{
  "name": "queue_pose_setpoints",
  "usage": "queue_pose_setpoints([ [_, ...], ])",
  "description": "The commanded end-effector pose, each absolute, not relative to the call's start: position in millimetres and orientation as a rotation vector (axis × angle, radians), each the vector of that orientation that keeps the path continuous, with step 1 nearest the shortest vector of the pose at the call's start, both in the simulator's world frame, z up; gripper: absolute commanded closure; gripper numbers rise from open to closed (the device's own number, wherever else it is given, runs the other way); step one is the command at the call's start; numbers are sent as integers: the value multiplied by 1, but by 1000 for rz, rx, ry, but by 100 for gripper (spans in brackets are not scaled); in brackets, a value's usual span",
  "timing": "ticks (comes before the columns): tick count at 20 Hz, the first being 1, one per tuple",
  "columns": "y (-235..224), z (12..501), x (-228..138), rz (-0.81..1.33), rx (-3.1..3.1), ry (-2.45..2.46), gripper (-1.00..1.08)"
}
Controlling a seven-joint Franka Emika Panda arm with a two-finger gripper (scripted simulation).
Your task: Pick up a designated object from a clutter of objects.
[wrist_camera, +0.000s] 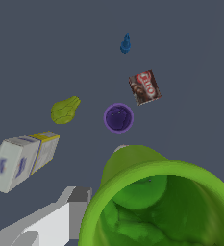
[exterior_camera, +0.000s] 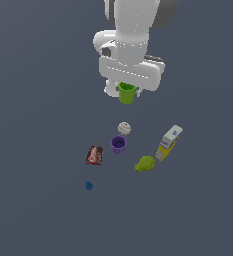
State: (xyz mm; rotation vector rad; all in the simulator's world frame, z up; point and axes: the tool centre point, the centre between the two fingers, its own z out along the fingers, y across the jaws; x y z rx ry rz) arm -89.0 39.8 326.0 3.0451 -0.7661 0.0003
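The bright green cup (exterior_camera: 126, 93) hangs under my gripper (exterior_camera: 126, 88), well above the floor and the other items. The gripper is shut on the cup's rim. In the wrist view the green cup (wrist_camera: 166, 206) fills the near corner, open mouth towards the camera, with one grey-white finger (wrist_camera: 68, 214) beside it. The other finger is hidden. The clutter lies below: purple cup (exterior_camera: 118, 145), white baseball (exterior_camera: 124, 128), red-brown packet (exterior_camera: 94, 155), yellow-white carton (exterior_camera: 169, 142), yellow-green lumpy fruit (exterior_camera: 145, 164) and tiny blue item (exterior_camera: 89, 185).
In the wrist view the purple cup (wrist_camera: 118, 117), packet (wrist_camera: 144, 87), lumpy fruit (wrist_camera: 65, 110), carton (wrist_camera: 22, 158) and blue item (wrist_camera: 126, 43) lie on the dark grey floor (wrist_camera: 195, 57). The baseball is almost wholly hidden behind the green cup.
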Motion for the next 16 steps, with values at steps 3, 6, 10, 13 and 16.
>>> queue_pose_setpoints([
  [3,52,349,-83,0,3046,-767,108],
  [6,57,359,-80,0,3046,-767,108],
  [10,60,365,-78,0,3046,-767,108],
  [13,60,364,-77,0,3046,-767,108],
  [16,59,362,-77,0,3046,-768,108],
])
